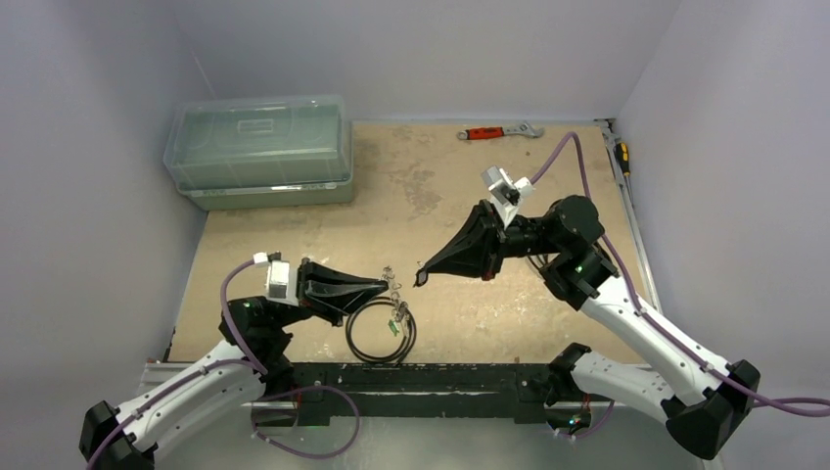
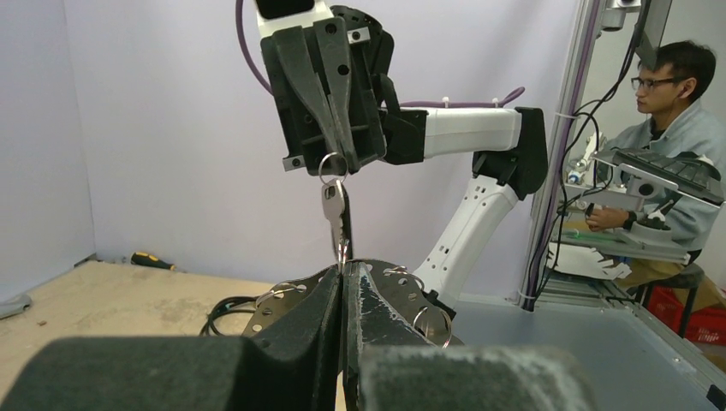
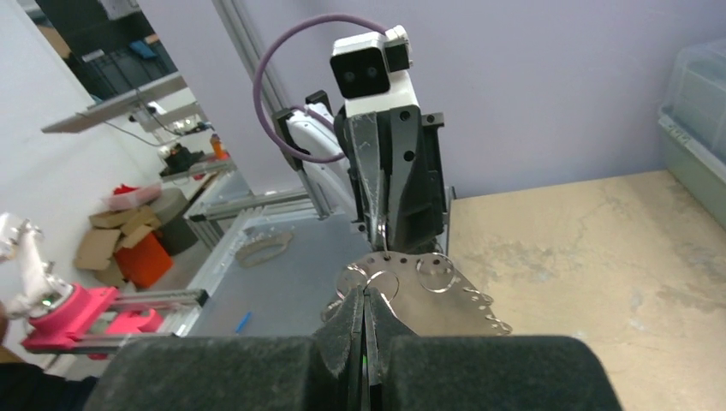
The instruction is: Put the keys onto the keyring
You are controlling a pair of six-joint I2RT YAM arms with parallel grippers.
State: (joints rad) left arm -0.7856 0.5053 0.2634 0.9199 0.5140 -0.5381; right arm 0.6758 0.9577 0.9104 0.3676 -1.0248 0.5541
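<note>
Left wrist view: the right gripper (image 2: 334,159) had its fingers pressed together on a small silvery ring (image 2: 321,168). A key (image 2: 333,204) hung from the ring, its tip down at the seam of the left gripper (image 2: 342,272), whose fingers were closed too. From above, other keys (image 1: 398,317), one bit green, hung in the air above the black cable coil (image 1: 348,338).

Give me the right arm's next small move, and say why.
Probably ease the right gripper a little lower toward the left gripper. Both are shut, and a key dangles from a small ring pinched in the right one, its tip just above the left fingertips; what the left holds is unclear.
</note>
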